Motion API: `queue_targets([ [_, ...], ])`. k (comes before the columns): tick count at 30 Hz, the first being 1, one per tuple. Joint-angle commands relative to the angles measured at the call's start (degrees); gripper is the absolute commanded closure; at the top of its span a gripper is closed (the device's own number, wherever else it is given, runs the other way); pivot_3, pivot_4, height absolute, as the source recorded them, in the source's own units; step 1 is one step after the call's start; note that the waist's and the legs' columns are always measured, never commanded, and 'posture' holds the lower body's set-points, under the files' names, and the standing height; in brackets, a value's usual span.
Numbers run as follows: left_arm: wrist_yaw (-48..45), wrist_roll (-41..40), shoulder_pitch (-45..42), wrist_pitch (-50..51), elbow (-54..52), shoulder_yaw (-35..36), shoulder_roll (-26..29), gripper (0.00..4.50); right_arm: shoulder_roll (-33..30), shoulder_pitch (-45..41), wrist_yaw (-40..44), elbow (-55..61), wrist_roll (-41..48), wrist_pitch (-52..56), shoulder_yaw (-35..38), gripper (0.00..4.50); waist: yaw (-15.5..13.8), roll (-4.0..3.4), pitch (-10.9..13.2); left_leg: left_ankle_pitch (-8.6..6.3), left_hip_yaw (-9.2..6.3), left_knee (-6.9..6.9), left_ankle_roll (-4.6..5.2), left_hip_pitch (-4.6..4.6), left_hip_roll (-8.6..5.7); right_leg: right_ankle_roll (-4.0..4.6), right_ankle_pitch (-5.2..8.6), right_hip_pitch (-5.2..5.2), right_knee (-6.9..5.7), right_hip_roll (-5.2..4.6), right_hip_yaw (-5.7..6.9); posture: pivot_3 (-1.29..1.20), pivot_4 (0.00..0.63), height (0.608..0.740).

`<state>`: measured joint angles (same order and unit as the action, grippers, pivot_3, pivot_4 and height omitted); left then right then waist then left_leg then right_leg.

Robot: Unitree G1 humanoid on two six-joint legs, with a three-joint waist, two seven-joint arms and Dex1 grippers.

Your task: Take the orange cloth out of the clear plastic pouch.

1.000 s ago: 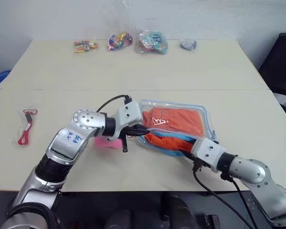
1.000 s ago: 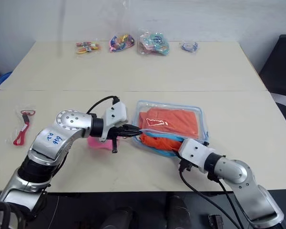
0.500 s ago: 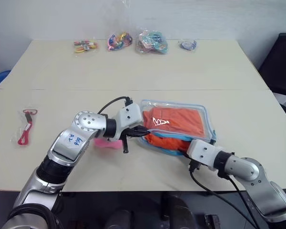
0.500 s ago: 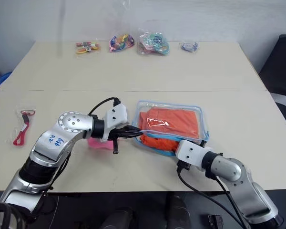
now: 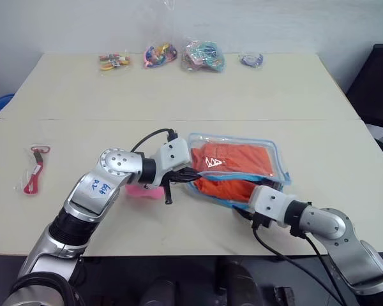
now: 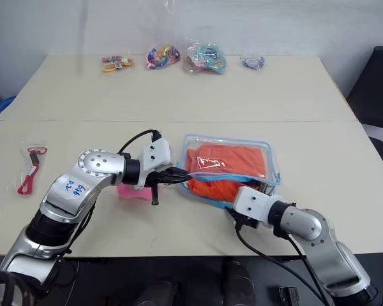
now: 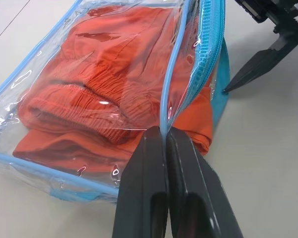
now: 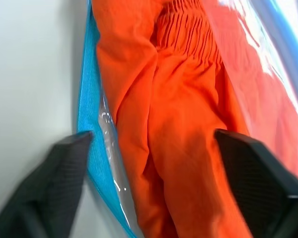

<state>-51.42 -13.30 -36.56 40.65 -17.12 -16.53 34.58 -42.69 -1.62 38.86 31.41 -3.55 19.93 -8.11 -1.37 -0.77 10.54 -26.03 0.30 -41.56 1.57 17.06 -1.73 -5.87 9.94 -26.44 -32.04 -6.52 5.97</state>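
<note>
The pink item [image 5: 140, 190] lies mostly hidden behind the left arm.

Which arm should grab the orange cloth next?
Right. The right gripper is open at the clear plastic pouch's mouth, facing the orange cloth. The left gripper is shut on the pouch's zipper edge, holding it open.

The left gripper [image 7: 166, 144] is pinched tight, its arm reaching rightward, while the right gripper [image 8: 154, 163] seems spread wide.
</note>
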Motion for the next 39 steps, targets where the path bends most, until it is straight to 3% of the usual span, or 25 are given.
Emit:
queue_targets([
  [1, -0.1, 0.1, -1.1, -1.2, -0.1, 0.5, -0.2, 4.50, 0.4, -0.5, -1.3, 1.3, -1.6, 0.1, 0.8, 0.35, 0.0, 0.00, 0.0, 0.00, 0.00, 0.00, 0.00, 0.00, 0.00, 0.00, 0.00, 0.00, 0.00, 0.00, 0.00, 0.00, 0.150, 0.740],
  [7, -0.2, 0.1, -1.3, -1.4, 0.0, 0.3, -0.4, 4.50, 4.2, -0.8, -3.1, 0.6, 0.5, 3.7, 2.5, 0.35, 0.0, 0.00, 0.0, 0.00, 0.00, 0.00, 0.00, 0.00, 0.01, 0.00, 0.00, 0.00, 0.00, 0.01, 0.00, 0.00, 0.150, 0.740],
  [10, -0.1, 0.1, -1.3, -1.3, -0.2, 0.2, -0.7, 4.50, 2.9, -1.1, -2.3, 0.5, -1.2, 2.9, 1.6, 0.95, 0.0, 0.00, 0.0, 0.00, 0.00, 0.00, 0.00, 0.00, -0.01, 0.00, 0.00, 0.00, 0.00, 0.00, 0.00, 0.00, 0.150, 0.740],
  [14, 0.1, 0.1, -1.2, -1.3, -0.3, 0.3, -0.9, 4.50, 1.1, -1.1, -2.3, -0.5, -4.3, 1.2, 0.1, 2.22, 0.0, 0.00, 0.0, 0.00, -0.01, 0.00, 0.00, 0.00, -0.01, 0.00, 0.00, 0.00, 0.00, 0.00, 0.00, 0.00, 0.150, 0.740],
  [18, 0.0, 0.2, -1.0, -1.4, -0.5, 0.3, -0.8, 4.50, 1.0, -1.3, -2.1, -1.7, -5.7, -0.6, -0.6, 2.22, 0.1, 0.00, 0.0, 0.00, 0.01, 0.00, 0.00, 0.00, 0.00, 0.00, 0.00, 0.00, 0.00, 0.01, 0.00, 0.00, 0.150, 0.740],
  [26, 0.3, 0.2, -0.7, -1.2, -1.0, 0.3, -0.9, 4.50, -2.2, -7.4, -5.9, -11.6, -22.3, -9.3, -8.2, 2.22, 0.2, 0.01, 0.0, 0.00, 0.03, 0.00, 0.00, -0.02, 0.00, 0.00, 0.00, 0.03, 0.00, 0.00, -0.02, 0.00, 0.150, 0.740],
  [37, 0.9, 0.1, -1.0, -1.2, -0.7, 0.3, -1.4, 4.50, 3.2, -13.5, -5.1, -19.5, -26.0, -8.5, -10.5, 2.22, 0.4, 0.11, -0.1, 0.01, 0.02, -0.02, -0.03, -0.04, 0.03, 0.00, 0.00, 0.04, -0.01, 0.00, -0.02, 0.00, 0.150, 0.740],
  [39, 1.0, 0.1, -1.1, -1.1, -0.6, 0.2, -1.5, 4.50, 3.8, -13.5, -5.0, -20.4, -25.9, -9.0, -10.9, 2.58, 0.4, 0.11, -0.1, 0.01, 0.02, -0.03, -0.03, -0.04, 0.03, 0.00, 0.00, 0.05, -0.01, 0.00, -0.02, 0.00, 0.150, 0.740],
])
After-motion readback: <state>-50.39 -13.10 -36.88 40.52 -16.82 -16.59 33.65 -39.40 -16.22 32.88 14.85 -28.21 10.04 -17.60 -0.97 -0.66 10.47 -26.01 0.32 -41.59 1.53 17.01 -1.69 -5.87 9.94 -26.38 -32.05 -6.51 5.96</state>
